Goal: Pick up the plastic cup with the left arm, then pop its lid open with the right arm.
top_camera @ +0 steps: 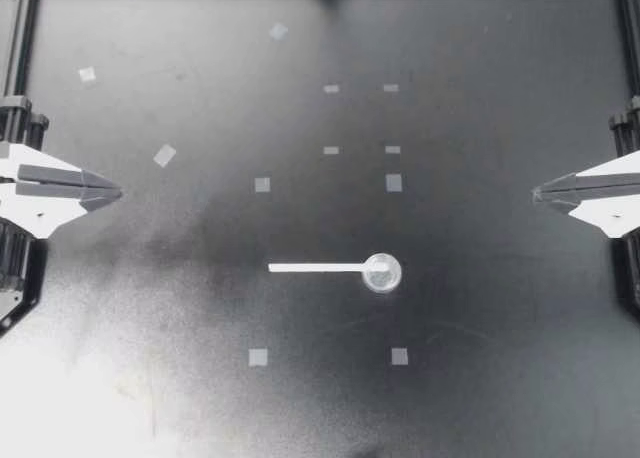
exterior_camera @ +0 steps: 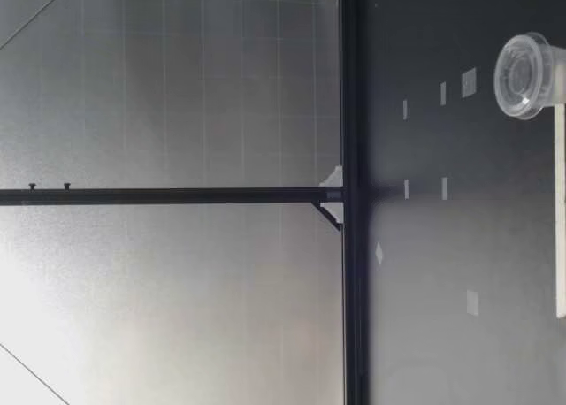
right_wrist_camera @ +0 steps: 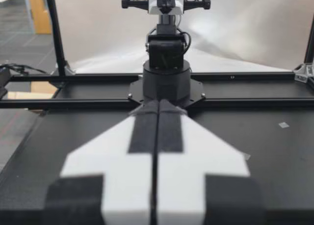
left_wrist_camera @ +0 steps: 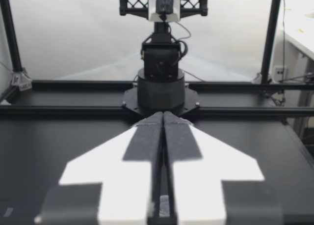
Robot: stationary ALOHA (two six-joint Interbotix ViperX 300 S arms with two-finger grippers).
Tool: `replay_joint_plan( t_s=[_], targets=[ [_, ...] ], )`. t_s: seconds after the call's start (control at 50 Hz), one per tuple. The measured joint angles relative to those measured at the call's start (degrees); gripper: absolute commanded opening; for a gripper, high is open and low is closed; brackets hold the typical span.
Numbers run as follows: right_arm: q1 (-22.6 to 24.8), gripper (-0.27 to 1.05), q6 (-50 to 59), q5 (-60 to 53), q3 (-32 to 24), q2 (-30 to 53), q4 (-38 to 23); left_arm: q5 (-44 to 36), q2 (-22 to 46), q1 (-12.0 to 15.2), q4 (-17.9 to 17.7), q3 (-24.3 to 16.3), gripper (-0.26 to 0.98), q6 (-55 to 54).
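Top view: left end effector and right end effector sit pressed together and empty at opposite edges of the matte black tabletop. Midway between them, a flat white stick touches a round clear plastic cup.

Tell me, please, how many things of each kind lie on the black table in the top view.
clear cup: 1
white strip: 1
tape marks: 11
Total: 13
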Motion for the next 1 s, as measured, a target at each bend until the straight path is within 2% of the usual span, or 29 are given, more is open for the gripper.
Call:
replay_joint_plan(
  t_s=[0.1, 0.24, 0.34, 0.5, 0.58, 0.7, 0.9, 1.0],
  targets=[
    [-0.1, -0.03, 0.4, 0.0, 0.4, -0.7, 0.1, 0.0, -1.9, 0.0, -0.2, 1.5, -0.02, -0.6],
    [-0.2, -0.03, 2.5, 0.6, -0.2, -2.6, 1.1, 1.2, -3.0, -0.1, -1.7, 1.0, -0.02, -0.4],
    [-0.3, -0.03, 2.8, 4.7, -2.9, -2.6, 1.2, 6.4, -2.8, 0.1, -2.4, -3.2, -0.02, -0.2],
    [-0.9, -0.03, 3.0, 16.5, -9.1, 1.8, 1.3, 20.0, 0.2, 4.6, -2.3, -14.2, -0.02, 0.5],
    [-1.1, -0.03, 3.1, 19.2, -11.2, 4.9, 1.2, 23.7, 2.6, 5.4, -1.9, -17.8, -0.02, 1.4],
    [-1.1, -0.03, 5.1, 20.0, -13.1, 9.4, 1.4, 25.5, 6.8, 5.5, -1.8, -20.1, -0.02, 2.1],
    [-1.1, -0.03, 10.4, 20.4, -13.6, 15.8, 1.3, 25.8, 14.6, 5.5, -1.8, -21.4, -0.01, 1.9],
    [-1.1, -0.03, 12.0, 20.6, -13.5, 18.3, 1.3, 25.6, 18.8, 5.5, -1.8, -22.1, 0.03, 2.1]
  ],
)
